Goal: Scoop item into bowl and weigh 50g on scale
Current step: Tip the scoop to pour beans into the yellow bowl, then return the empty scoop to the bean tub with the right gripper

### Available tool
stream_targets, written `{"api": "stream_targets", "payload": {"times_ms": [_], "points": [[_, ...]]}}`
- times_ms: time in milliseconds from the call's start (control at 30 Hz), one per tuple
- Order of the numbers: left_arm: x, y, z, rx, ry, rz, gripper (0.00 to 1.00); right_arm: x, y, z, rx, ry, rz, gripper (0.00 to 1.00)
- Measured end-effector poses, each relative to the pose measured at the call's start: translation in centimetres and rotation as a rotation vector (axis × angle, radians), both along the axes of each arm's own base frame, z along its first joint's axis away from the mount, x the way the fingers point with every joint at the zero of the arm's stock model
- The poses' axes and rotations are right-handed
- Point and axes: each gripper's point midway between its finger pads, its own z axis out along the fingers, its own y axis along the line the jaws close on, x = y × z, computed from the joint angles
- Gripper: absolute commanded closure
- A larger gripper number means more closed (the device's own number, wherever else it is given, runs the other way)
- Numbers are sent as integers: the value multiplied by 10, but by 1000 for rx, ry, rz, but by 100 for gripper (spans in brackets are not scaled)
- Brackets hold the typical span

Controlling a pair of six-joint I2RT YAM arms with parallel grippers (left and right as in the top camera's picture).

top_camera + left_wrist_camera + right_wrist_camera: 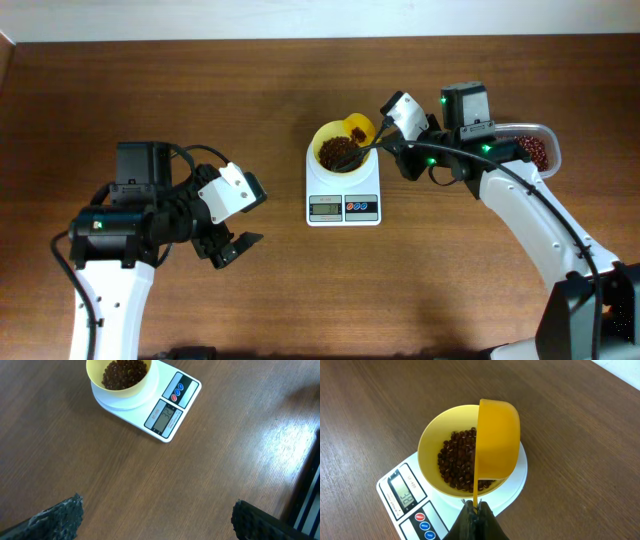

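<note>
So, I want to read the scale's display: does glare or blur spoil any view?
Overhead: the display is too small to read. Left wrist: glare streaks the table, away from the scale. Right wrist: display close and sharp, digits sideways.

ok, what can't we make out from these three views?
Scale reading: too small in the overhead view, skewed in the right wrist view.
Scoop inside: the right wrist view shows only its outer wall.
Right gripper fingers: cut off by the bottom edge in the right wrist view.
Clear container: mostly behind the right arm in the overhead view.
</note>
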Motion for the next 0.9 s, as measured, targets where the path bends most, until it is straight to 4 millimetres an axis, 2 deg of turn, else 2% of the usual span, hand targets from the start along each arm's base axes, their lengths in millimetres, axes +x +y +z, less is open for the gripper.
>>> {"api": "stream_targets", "payload": {"times_ms": [567,900], "points": [[0,0,0,0,0,0,1,1,-1,0,-5,-1,-5,96],[0,0,0,0,0,0,1,9,1,6,-2,-51,-7,96]]}}
